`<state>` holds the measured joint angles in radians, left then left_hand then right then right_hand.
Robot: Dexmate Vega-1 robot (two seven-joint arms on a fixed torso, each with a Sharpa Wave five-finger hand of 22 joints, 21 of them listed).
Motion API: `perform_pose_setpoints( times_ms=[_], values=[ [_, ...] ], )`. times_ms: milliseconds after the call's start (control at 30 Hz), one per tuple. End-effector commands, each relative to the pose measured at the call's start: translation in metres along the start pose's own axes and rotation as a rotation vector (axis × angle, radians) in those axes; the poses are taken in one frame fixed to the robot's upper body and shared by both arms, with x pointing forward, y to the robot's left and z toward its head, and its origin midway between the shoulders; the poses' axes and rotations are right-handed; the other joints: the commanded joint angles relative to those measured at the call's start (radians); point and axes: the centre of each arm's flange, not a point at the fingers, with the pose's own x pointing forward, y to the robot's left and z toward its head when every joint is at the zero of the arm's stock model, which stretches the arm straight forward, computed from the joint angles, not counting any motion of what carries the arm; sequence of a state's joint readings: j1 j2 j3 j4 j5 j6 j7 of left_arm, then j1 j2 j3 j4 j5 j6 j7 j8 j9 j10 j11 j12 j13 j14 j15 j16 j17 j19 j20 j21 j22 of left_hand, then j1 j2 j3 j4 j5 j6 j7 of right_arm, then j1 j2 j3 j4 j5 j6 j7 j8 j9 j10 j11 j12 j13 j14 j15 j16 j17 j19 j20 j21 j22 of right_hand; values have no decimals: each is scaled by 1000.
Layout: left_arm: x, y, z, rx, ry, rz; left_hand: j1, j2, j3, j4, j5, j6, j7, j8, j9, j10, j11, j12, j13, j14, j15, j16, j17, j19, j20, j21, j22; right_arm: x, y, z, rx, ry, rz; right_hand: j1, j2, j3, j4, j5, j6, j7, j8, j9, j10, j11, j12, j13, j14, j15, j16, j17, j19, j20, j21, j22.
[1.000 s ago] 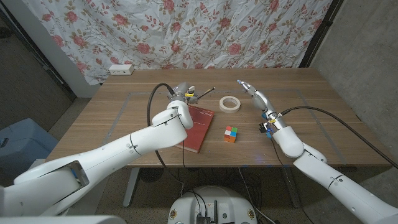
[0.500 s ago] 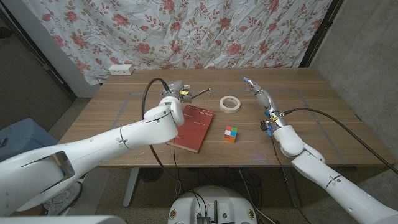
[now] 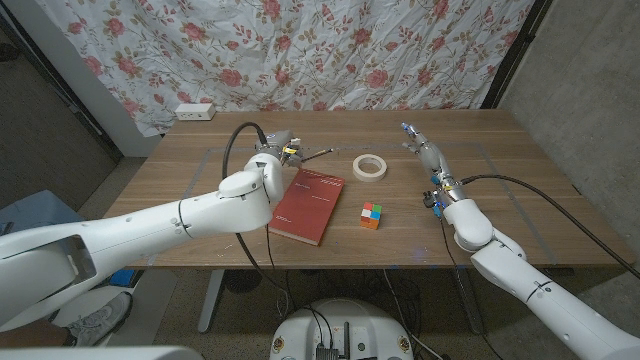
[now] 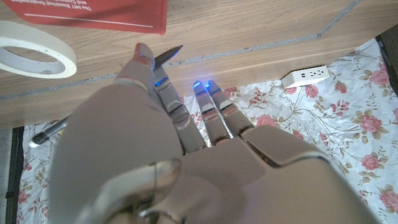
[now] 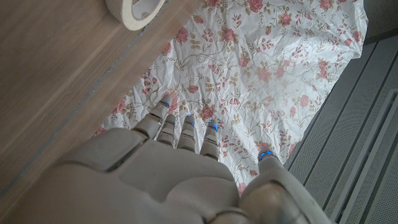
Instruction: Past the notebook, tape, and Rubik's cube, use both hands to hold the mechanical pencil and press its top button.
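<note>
Mechanical pencil (image 3: 318, 154) in left hand (image 3: 277, 150), beyond red notebook (image 3: 309, 205).

Glossy white arms with black cables end in a grey left hand (image 4: 186, 155) and right hand (image 5: 180, 168), fingers (image 4: 208, 109) tipped blue.

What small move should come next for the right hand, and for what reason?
Probably bring the right hand a little rightward, away from the tape and the mechanical pencil. The left hand appears to grip the pencil at the table's far side, while the right hand hovers apart, fingers spread, holding nothing.
</note>
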<state>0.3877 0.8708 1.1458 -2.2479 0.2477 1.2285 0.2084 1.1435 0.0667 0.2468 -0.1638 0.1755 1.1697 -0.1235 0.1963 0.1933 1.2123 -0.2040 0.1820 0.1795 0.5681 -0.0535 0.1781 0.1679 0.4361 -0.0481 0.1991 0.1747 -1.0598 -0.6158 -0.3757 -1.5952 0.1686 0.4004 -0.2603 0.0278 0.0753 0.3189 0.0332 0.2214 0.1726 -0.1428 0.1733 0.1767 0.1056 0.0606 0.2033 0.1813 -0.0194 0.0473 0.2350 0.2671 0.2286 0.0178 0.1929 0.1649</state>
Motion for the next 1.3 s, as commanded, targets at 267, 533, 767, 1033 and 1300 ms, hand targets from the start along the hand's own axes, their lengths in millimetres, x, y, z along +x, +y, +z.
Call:
perform_pose_setpoints(
  times_ms=[267, 533, 767, 1033, 1300],
  values=[
    [-1, 7, -16, 183, -64, -24, -4, 8, -3, 2, 7, 2, -7, 5, 2, 18, -20, 5, 5, -6, -164, -1, 0, -6, -28, -2, 1, 4, -7, -9, 134, 65, -57, 11, 21, 9, 1, 7, -28, 10, 0, 0, 22, -19, -4, -1, 48, -6, 10, -10, 10, -8, 0, 2],
    [0, 10, -26, 261, -68, -14, -3, 9, -3, 1, 7, 1, -8, 5, 2, 18, -21, 5, 5, -7, -164, 0, 1, -7, -28, -2, 1, 3, -7, -15, 180, 87, -96, 4, 20, 7, 6, 6, -31, 18, 3, 0, 30, -14, -3, -1, 62, -2, 13, -12, 14, -12, 0, 2],
    [1, 11, -35, 306, -67, -7, -4, 9, -4, 2, 7, 0, -11, 5, 2, 16, -20, 5, 6, -6, -165, 0, 1, -10, -30, -3, 1, 1, -5, -21, 292, 79, -144, 1, 20, 5, 9, 6, -30, 21, 5, 0, 32, -14, -4, -1, 65, -3, 12, -14, 17, -14, 0, 2],
    [7, 6, -41, 363, -69, -18, -6, 8, -6, 2, 7, -1, -16, 6, 2, 14, -20, 5, 6, -7, -164, 0, 1, -17, -30, -5, 1, 1, -2, -28, 325, 94, -175, -1, 20, 4, 12, 6, -29, 25, 7, 0, 37, -11, -4, -1, 67, -2, 11, -15, 20, -16, 0, 2],
    [16, -3, -42, 397, -80, -40, -9, 4, -9, 2, 7, -10, -19, 3, 2, 8, -21, 4, 6, -9, -164, -1, 1, -26, -32, -8, 0, -2, -1, -35, 329, 115, -200, -3, 20, 4, 15, 6, -23, 29, 11, 0, 44, -9, -3, -1, 78, -4, 12, -17, 26, -18, 1, 2]
  ],
)
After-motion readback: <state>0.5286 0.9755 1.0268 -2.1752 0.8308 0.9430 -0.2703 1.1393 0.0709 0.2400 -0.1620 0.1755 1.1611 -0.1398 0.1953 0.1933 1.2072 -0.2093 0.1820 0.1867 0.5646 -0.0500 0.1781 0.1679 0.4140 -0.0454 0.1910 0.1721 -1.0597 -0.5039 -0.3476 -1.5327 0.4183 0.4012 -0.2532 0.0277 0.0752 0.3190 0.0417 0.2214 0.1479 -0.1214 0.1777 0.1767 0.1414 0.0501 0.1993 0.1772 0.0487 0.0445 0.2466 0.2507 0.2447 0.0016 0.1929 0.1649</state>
